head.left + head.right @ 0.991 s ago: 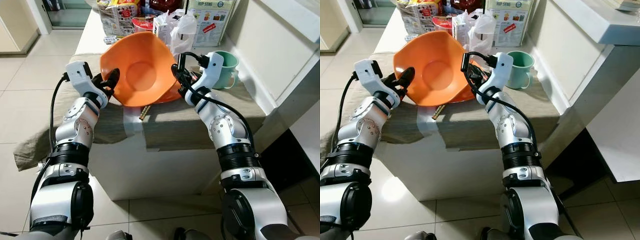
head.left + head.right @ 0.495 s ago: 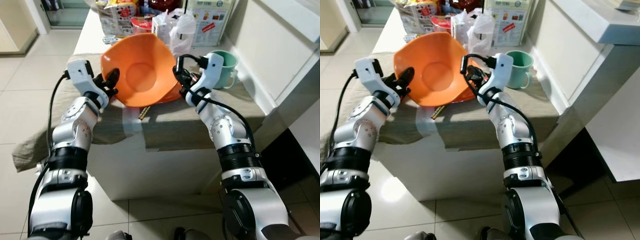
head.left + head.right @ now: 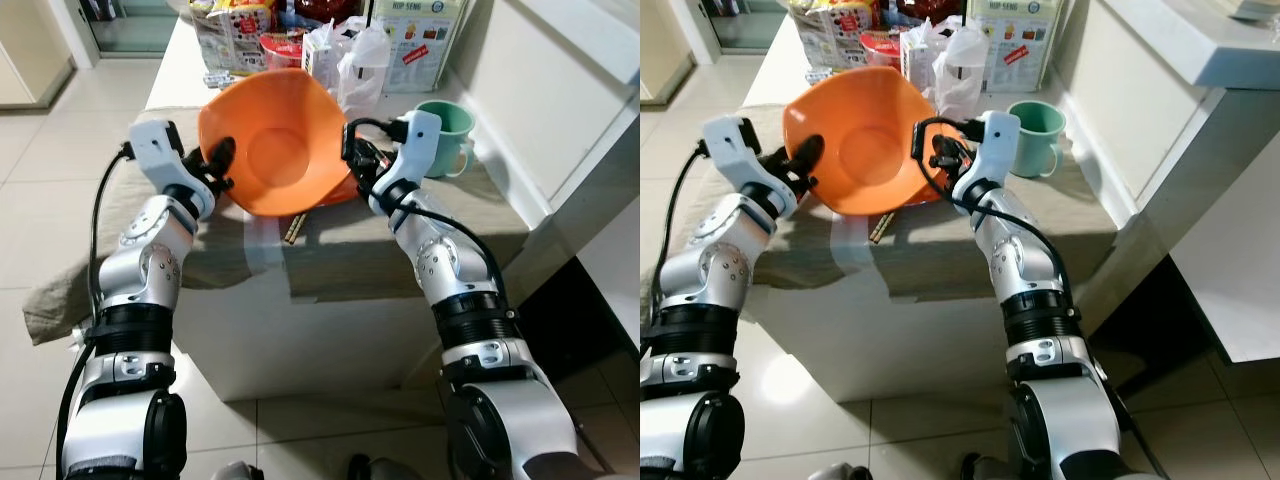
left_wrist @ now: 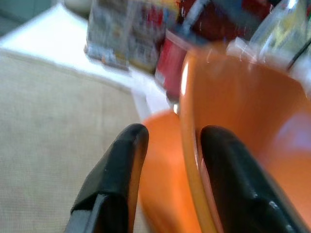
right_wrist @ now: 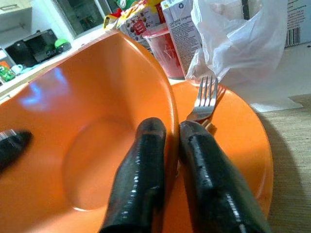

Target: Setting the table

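Both hands raised, left hand (image 3: 218, 165) open around the rim, right hand (image 3: 352, 158) pinching tilted orange bowl (image 3: 275, 140)

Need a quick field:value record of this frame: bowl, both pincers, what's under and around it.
bowl: orange bowl, tilted toward the robot, held by its rim on the right side
left pincer: left pincer straddles the bowl's left rim, one finger inside, one outside
right pincer: right pincer shut on the right rim, one finger on each side of it
plate: orange plate beneath the bowl, with a fork lying on it
cloth: beige cloth covers the table
cup: green cup to the right of the bowl
chopsticks: chopsticks poking out below the bowl
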You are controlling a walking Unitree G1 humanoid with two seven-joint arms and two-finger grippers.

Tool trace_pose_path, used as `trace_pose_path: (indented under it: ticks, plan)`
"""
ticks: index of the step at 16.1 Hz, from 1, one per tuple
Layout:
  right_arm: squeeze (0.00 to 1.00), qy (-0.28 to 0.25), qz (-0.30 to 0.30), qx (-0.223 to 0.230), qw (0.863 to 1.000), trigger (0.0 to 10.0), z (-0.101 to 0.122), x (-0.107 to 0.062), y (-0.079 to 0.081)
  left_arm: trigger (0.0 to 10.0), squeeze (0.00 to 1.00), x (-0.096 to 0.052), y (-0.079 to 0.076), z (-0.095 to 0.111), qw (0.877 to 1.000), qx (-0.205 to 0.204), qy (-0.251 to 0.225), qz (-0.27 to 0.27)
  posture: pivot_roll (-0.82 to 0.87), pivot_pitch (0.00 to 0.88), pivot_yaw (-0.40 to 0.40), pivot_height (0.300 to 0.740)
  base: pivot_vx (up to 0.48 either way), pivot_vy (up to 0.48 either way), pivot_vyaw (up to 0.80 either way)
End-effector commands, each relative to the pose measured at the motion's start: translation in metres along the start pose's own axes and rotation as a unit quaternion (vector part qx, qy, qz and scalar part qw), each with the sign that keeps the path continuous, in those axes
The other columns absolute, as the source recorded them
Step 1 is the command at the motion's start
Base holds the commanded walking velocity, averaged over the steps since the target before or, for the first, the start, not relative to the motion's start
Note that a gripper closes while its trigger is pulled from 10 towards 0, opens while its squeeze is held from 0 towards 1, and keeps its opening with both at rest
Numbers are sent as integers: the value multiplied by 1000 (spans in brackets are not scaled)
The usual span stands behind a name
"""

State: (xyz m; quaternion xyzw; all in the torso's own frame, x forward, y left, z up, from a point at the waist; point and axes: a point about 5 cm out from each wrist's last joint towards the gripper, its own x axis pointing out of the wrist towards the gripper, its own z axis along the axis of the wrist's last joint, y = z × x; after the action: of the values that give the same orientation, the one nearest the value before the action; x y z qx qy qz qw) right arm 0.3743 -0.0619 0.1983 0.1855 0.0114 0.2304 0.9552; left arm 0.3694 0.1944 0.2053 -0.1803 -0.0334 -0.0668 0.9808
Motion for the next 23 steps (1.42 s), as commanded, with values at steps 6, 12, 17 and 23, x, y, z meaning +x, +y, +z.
trace_pose_path:
  ticks: [6,12,17,23]
  plan:
    - [1000,54,-10,2,999,10000,-27,-4,-5,0,0,-4,-1,-15,999,-19,35,15,-82,114,-32,740,0,0,0]
    - [1000,20,-12,-6,1000,10000,-13,-3,-6,0,0,-4,-4,-15,999,-34,36,15,-84,115,-33,740,0,0,0]
    - [1000,-10,-22,-34,999,10000,-1,-3,-8,0,0,-4,-4,-14,999,-36,36,17,-85,117,-33,740,0,0,0]
    - [1000,-95,-30,-110,989,10000,49,-10,-6,0,0,-6,0,-14,998,-38,40,26,-87,120,-32,740,0,0,0]
